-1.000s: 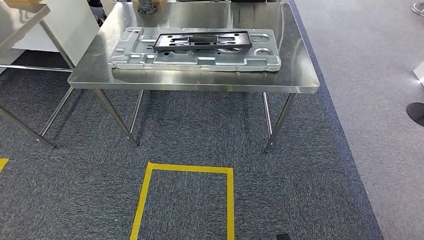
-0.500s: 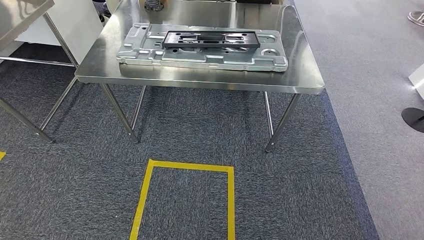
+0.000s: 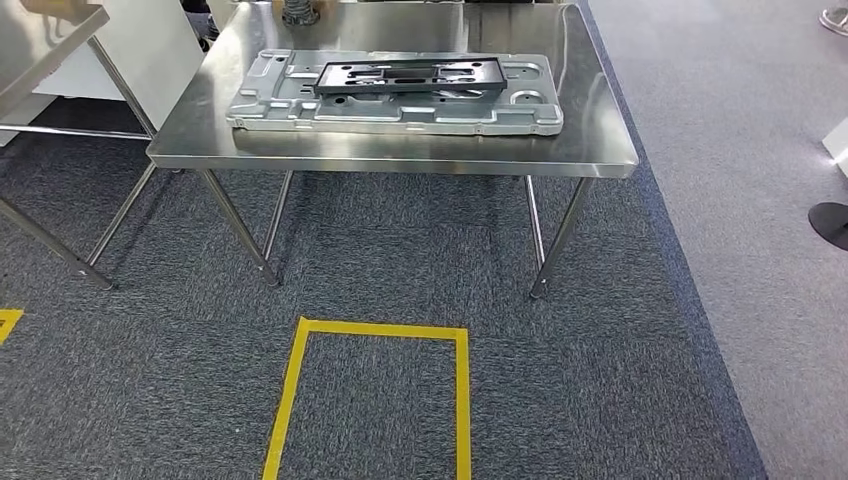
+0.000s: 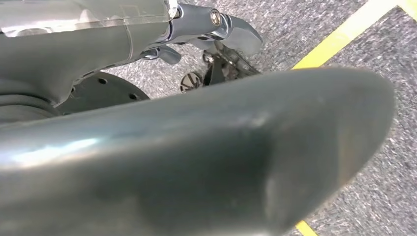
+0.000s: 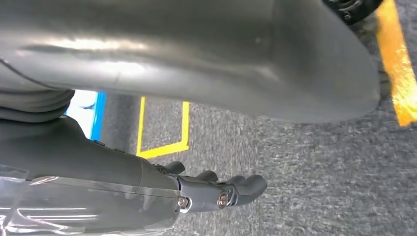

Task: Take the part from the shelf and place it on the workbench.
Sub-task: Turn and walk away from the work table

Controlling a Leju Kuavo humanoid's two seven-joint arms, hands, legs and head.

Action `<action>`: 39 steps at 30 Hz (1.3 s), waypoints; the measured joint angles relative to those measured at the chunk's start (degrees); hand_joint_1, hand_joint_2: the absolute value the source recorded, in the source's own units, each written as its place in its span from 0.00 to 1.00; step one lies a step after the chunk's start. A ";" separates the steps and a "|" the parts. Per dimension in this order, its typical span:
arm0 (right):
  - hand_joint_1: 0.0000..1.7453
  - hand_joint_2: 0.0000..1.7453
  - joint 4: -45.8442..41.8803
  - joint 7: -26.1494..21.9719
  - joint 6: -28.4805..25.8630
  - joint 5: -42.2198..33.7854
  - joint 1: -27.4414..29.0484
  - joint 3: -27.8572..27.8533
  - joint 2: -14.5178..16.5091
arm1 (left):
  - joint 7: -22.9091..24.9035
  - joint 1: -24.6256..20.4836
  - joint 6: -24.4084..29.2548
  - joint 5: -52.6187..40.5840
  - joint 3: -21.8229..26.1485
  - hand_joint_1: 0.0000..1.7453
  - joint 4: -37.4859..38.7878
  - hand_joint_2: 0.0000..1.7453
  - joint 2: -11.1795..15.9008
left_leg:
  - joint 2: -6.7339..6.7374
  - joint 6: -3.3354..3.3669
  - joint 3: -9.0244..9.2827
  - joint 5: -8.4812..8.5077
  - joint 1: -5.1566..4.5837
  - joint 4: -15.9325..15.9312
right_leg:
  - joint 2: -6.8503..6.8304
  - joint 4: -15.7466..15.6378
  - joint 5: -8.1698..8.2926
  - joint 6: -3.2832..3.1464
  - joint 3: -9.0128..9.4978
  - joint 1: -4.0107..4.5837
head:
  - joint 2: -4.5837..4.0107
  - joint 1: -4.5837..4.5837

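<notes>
Steel table (image 3: 600, 150) stands ahead on grey carpet (image 3: 400, 260). On it lies a big silver plate (image 3: 270, 100), flat, and the black part (image 3: 410, 76) rests flat on top of this plate, in its middle area. A second table (image 3: 50, 40) is to the left, just beside the first one. Yellow tape (image 3: 290, 385) marks a rectangle on the carpet, in front of the table.

Both arms hang down near the floor. The left hand (image 4: 216, 29) holds nothing; its fingers (image 4: 241, 34) are a little curled and apart. The right hand (image 5: 216, 191) also holds nothing, with fingers (image 5: 251, 184) stretched nearly straight and apart, above the carpet. Neither hand is near the part.
</notes>
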 joint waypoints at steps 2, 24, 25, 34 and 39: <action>0.00 1.00 0.00 0.18 0.16 -0.22 -0.04 -0.30 0.07 | 0.01 0.03 0.00 -0.01 -0.01 0.00 0.00 0.00 0.00 | 0.00 -0.47 -3.02 -4.06 0.18 7.75 | -0.01 0.04 0.27 -0.16 -0.48 0.07 | 0.00 -0.10; 0.00 1.00 0.09 4.69 -1.79 -3.65 -0.61 -5.29 0.95 | 0.61 -0.50 -0.07 -0.96 -0.55 0.00 0.00 0.00 0.00 | 0.16 1.61 2.56 3.65 0.13 -5.44 | 0.23 2.46 -1.53 2.03 -0.01 0.10 | 0.01 0.24; 0.00 1.00 0.09 4.71 -1.64 -3.61 -0.66 -5.29 0.96 | 0.61 -0.54 -0.09 -0.95 -0.55 0.00 0.00 0.00 0.00 | 0.17 1.27 2.43 3.77 0.08 -5.41 | 0.25 1.30 -1.43 1.78 0.41 0.26 | 0.01 0.23; 0.00 1.00 0.11 5.62 -0.29 -3.50 -0.63 -5.40 1.19 | 0.66 -0.20 -0.08 -0.84 -0.55 0.00 0.00 0.00 0.03 | 0.04 -0.95 -4.28 -4.88 0.43 11.12 | 0.02 0.44 0.14 -0.13 -0.80 0.17 | 0.00 -0.05; 0.00 1.00 0.11 5.78 -0.09 -3.50 -0.70 -5.66 1.23 | 0.74 -0.11 0.01 -0.84 -0.55 0.00 0.00 0.00 0.03 | 0.03 -0.10 4.08 1.71 0.31 -4.05 | 0.09 1.26 0.18 0.47 -1.18 0.46 | 0.00 -0.01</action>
